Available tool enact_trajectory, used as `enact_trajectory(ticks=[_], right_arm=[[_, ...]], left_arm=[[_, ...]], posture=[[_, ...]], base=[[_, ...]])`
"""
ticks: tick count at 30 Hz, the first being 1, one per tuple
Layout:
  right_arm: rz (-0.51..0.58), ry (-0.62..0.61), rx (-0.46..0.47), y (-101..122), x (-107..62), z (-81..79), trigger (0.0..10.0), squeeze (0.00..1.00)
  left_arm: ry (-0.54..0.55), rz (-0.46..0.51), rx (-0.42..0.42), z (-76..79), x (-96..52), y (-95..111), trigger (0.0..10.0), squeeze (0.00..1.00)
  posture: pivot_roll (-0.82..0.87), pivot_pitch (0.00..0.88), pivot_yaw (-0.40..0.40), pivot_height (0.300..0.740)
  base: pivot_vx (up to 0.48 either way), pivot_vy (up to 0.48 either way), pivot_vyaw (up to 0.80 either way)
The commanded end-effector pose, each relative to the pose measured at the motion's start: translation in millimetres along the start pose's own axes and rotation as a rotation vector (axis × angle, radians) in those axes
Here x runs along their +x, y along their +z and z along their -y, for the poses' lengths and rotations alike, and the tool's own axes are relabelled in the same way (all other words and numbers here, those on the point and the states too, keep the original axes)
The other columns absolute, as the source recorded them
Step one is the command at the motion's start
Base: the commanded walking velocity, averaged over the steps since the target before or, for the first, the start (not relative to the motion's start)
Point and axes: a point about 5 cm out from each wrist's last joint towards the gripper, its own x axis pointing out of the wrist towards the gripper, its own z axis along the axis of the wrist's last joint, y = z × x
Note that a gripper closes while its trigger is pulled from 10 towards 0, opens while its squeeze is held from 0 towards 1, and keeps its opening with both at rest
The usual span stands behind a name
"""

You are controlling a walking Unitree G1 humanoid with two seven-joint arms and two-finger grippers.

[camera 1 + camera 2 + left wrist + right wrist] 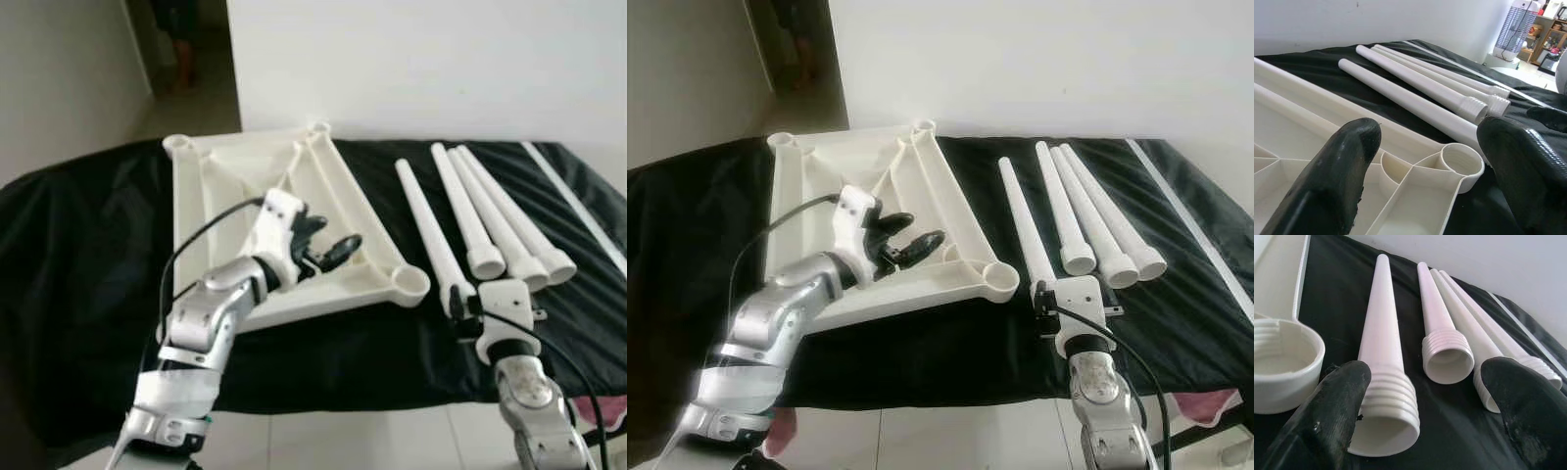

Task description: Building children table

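Note:
A white children's tabletop (338, 186) lies upside down on a black cloth, ribs and corner sockets facing up. Four white legs lie side by side to its right. The nearest leg (426, 225) points its threaded end toward me, beside the tabletop's front-right socket (409, 284). My left gripper (333, 237) hovers open over the tabletop's ribs, aimed at that socket (1462, 164). My right gripper (1043, 294) is open at the threaded end of the nearest leg (1382, 333), one finger on each side of it, gripping nothing.
The other three legs (490, 211) lie close together, threaded ends toward me. A thin white strip (573, 201) runs along the cloth's right side. A white wall stands behind, a doorway at the back left, and tiled floor (343, 441) in front.

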Motion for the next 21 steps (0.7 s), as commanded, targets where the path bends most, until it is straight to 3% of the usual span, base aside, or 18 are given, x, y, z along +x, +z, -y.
enact_trajectory(ticks=[1, 8, 13, 21], right_arm=[[-0.035, 0.011, 0.015, -10.6, -3.1, 0.0, 10.0, 0.00], [-0.035, 0.042, 0.029, -20.9, -5.0, 0.1, 10.0, 0.00], [-0.038, 0.065, 0.100, -32.1, -1.6, 3.8, 10.0, 0.00], [-0.026, 0.071, 0.079, -40.3, 8.0, 9.2, 10.0, 0.00]], left_arm=[[0.000, 0.006, 0.002, 0.7, -0.7, 3.4, 10.0, 0.00], [0.011, 0.010, -0.004, 0.4, -1.3, 3.8, 10.0, 0.00], [0.017, 0.008, -0.013, 0.9, -2.6, 1.7, 10.0, 0.00], [0.017, 0.009, -0.023, 2.7, -2.4, 0.9, 10.0, 0.00]], posture=[[0.04, 0.000, -0.009, 0.740], [0.05, 0.000, -0.012, 0.740], [0.05, 0.000, -0.018, 0.740], [0.05, 0.000, -0.020, 0.740]], base=[[0.000, 0.000, 0.00], [0.000, 0.000, 0.00], [0.000, 0.000, 0.00], [0.000, 0.000, 0.00]])
